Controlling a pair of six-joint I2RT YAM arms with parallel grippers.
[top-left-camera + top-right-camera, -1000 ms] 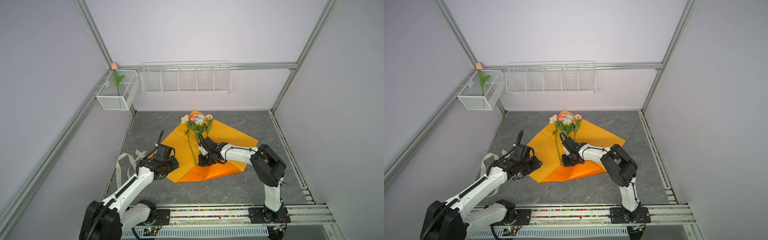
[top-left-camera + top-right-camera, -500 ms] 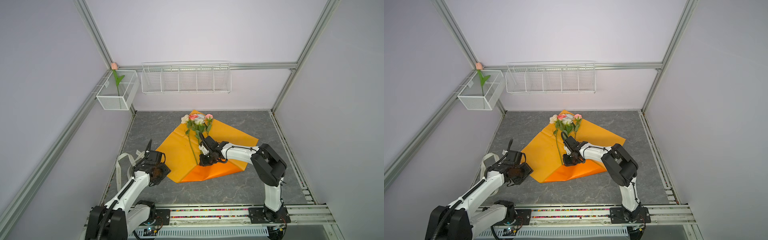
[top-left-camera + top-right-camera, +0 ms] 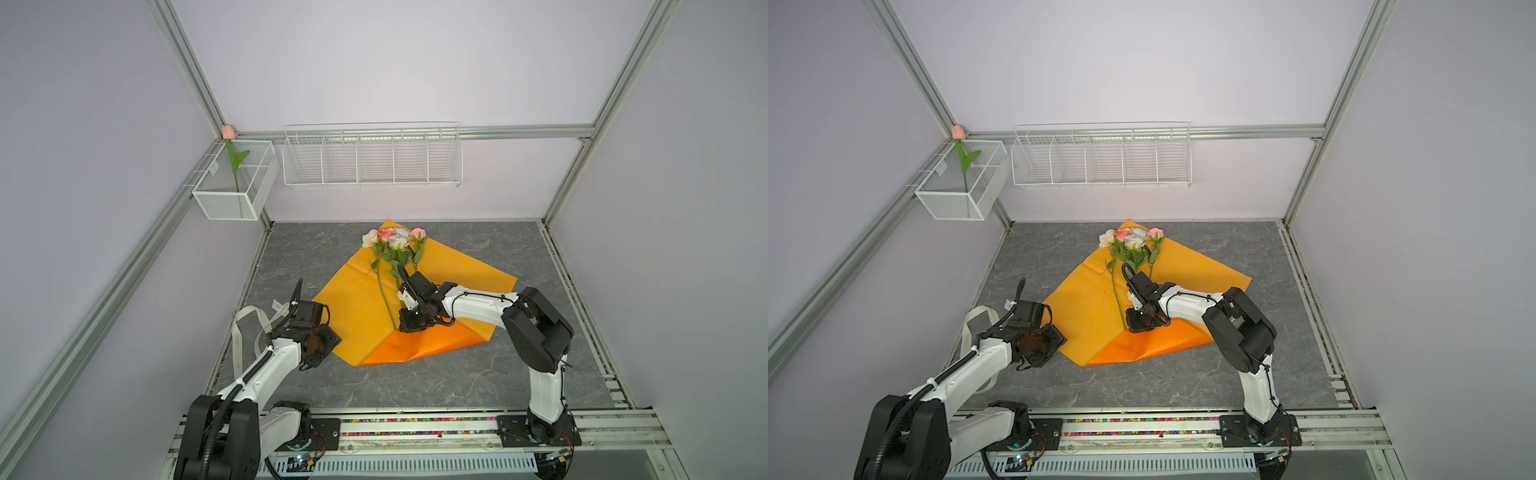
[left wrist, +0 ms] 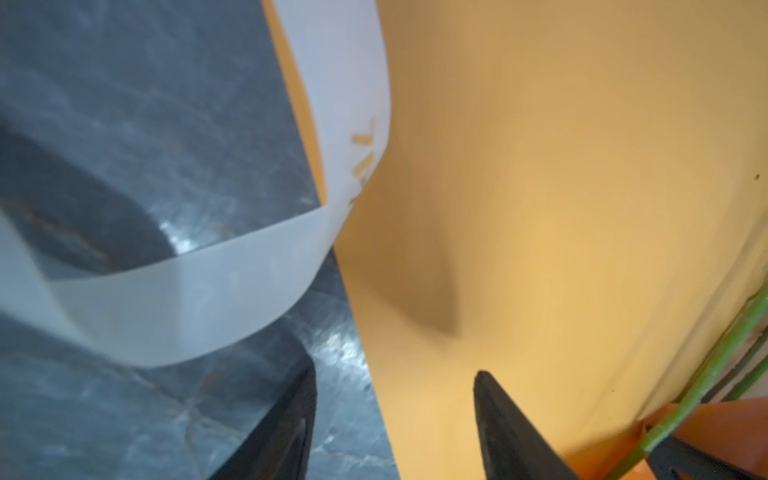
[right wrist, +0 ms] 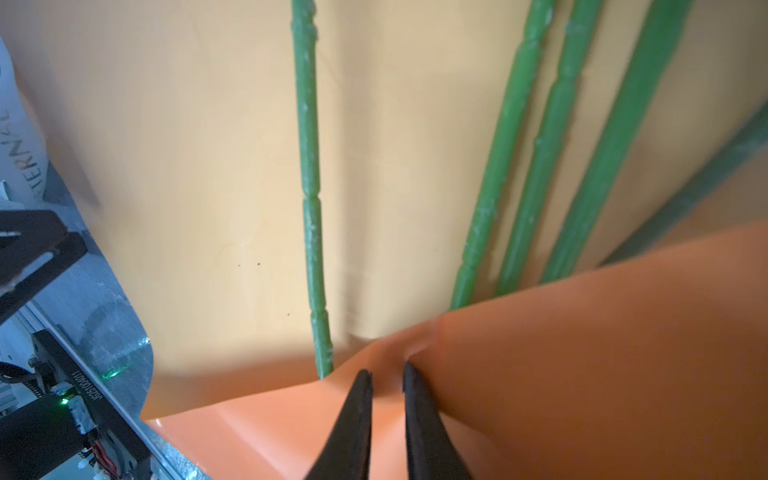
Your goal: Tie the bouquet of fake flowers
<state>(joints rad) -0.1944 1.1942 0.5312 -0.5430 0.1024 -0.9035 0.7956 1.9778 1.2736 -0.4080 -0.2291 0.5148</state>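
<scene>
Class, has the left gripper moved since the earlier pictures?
Yes. The left gripper has drawn back toward the near rail, down to the left edge of the orange wrapping paper.

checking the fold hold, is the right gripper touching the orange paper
Touching: the right wrist view shows the right gripper pinching a pucker of the folded orange paper.
</scene>
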